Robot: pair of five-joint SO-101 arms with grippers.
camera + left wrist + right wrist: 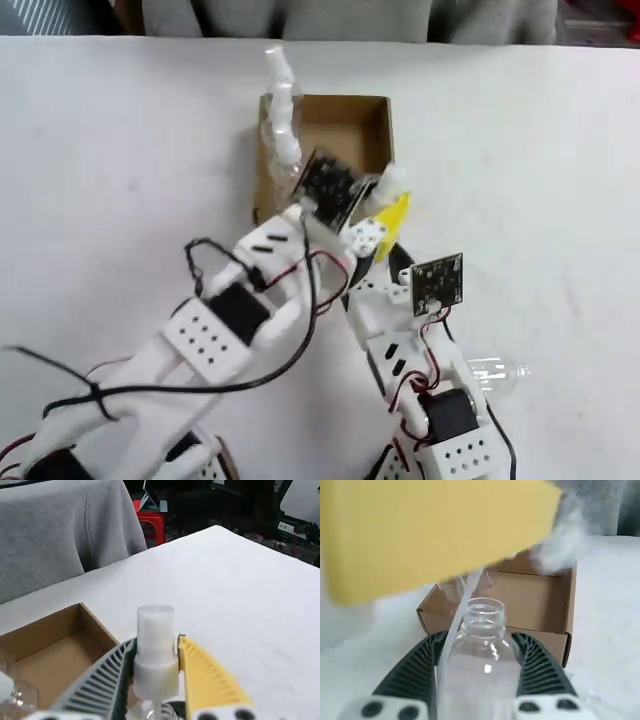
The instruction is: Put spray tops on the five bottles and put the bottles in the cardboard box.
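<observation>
White spray top clamped in left gripper, just above clear bottle clasped by right gripper

Clock directions are from the cardboard box, high view.
- **6:** left arm and right arm are filling the approach.
- **5 corner:** left gripper is clamping a spray top over the right gripper, which is clamping a bottle.
- **9 wall:** boxed bottles are crowding it.
- **4:** a loose bottle is lying on the table.
- **12, 3 and box middle:** sitting open.

1 cardboard box, 2 uncapped bottles
</observation>
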